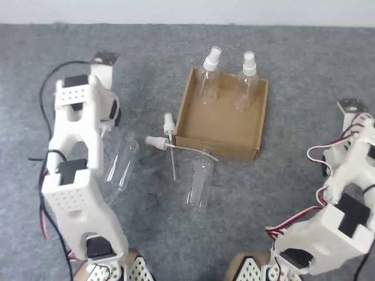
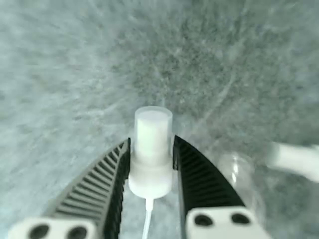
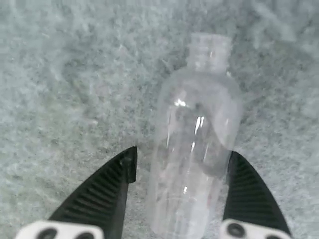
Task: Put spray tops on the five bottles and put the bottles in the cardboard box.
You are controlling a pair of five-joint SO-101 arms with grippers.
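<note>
My left gripper (image 2: pixel 151 143) is shut on a white spray top (image 2: pixel 152 129), whose thin tube hangs down between the fingers, just above the grey carpet. Beside it lies a clear bottle (image 2: pixel 240 174). My right gripper (image 3: pixel 182 155) stands open around an uncapped clear bottle (image 3: pixel 197 124) lying on the carpet; one finger touches it, the other is apart. The cardboard box (image 1: pixel 220 143) in the middle holds two bottles with spray tops (image 1: pixel 210 76) (image 1: pixel 247 82). Two loose spray tops (image 1: pixel 169 124) (image 1: pixel 156 141) lie at the box's left side. Two open bottles (image 1: pixel 122 159) (image 1: pixel 200 178) lie in front.
The left arm (image 1: pixel 76 123) stretches along the table's left side; the right arm (image 1: pixel 345 216) is folded at the right front. Grey carpet (image 1: pixel 293 52) covers the table. A pale wall edge runs along the back.
</note>
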